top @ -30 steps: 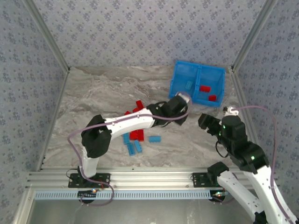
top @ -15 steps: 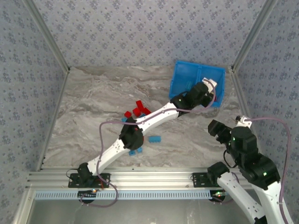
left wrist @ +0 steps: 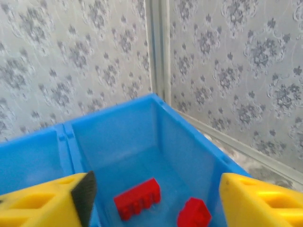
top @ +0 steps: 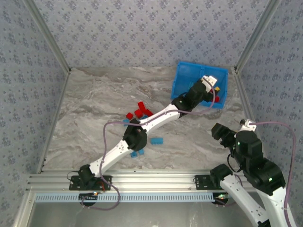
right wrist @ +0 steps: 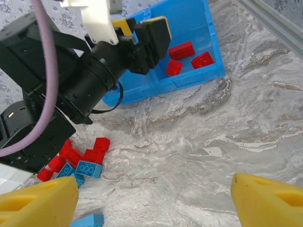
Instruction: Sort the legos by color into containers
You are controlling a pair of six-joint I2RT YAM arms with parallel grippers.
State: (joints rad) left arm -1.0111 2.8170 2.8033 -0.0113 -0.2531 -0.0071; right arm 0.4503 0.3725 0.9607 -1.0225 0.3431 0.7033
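Three red legos lie in the bin under the left claw, now farther over it, spread wide and empty like the right claw.

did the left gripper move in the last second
Yes. The left gripper went from just in front of the blue bin to above its right compartment, farther back and right.

A robot test cell, as in a lab, is indicated: a marble-patterned tabletop is enclosed by floral-print wall panels set in aluminium posts, and the left arm's base and the right arm's base are bolted to an aluminium rail along the near edge
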